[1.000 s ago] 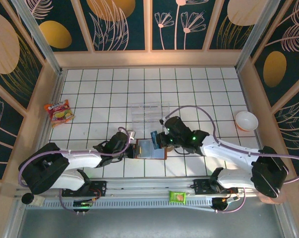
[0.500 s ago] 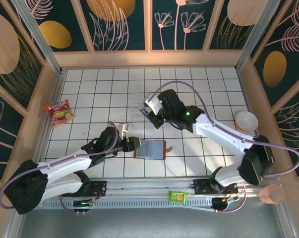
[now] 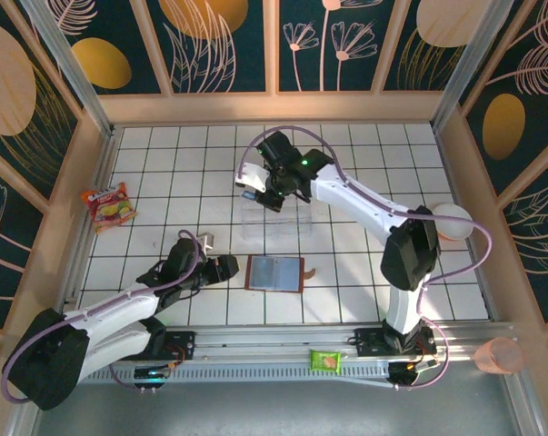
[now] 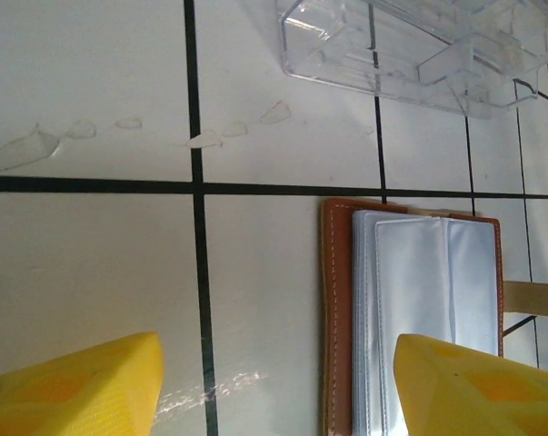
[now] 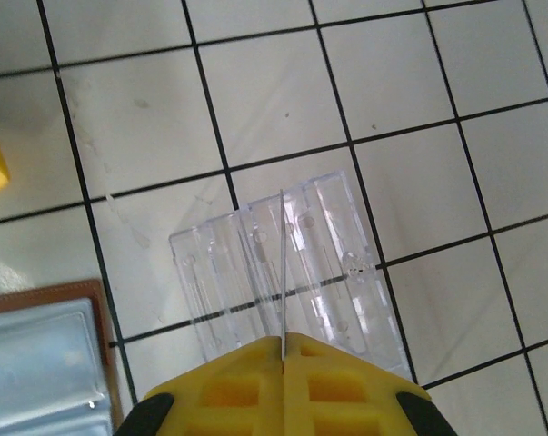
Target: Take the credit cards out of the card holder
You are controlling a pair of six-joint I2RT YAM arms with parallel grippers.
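The right gripper (image 3: 261, 194) is out over the clear plastic slotted box (image 3: 274, 214), jaws pressed tight on a thin blue plastic credit card (image 3: 248, 193). In the right wrist view the card (image 5: 282, 263) shows as a bare edge-on line rising from between the closed yellow fingers (image 5: 246, 386), directly above the box's ribbed channels (image 5: 292, 272). Held on edge like that, it looks lined up to drop into one of those grooves and not be laid flat.

Nearer the arm bases, the flat brown leather card holder (image 3: 275, 272) lies open on the white tiled table (image 3: 164, 182), bluish-grey sleeves facing up, its little tab (image 3: 311, 271) sticking out on the right. It sits apart from the box.

The left gripper (image 3: 224, 268) waits just beside the holder's left edge, jaws spread wide and gripping nothing. From its wrist camera, one yellow finger (image 4: 74, 386) is over bare tile, the other over the sleeves (image 4: 419, 309). That is a handy spot, I'd judge, for pinning the holder down. Whether more cards sit in those sleeves, I cannot tell.
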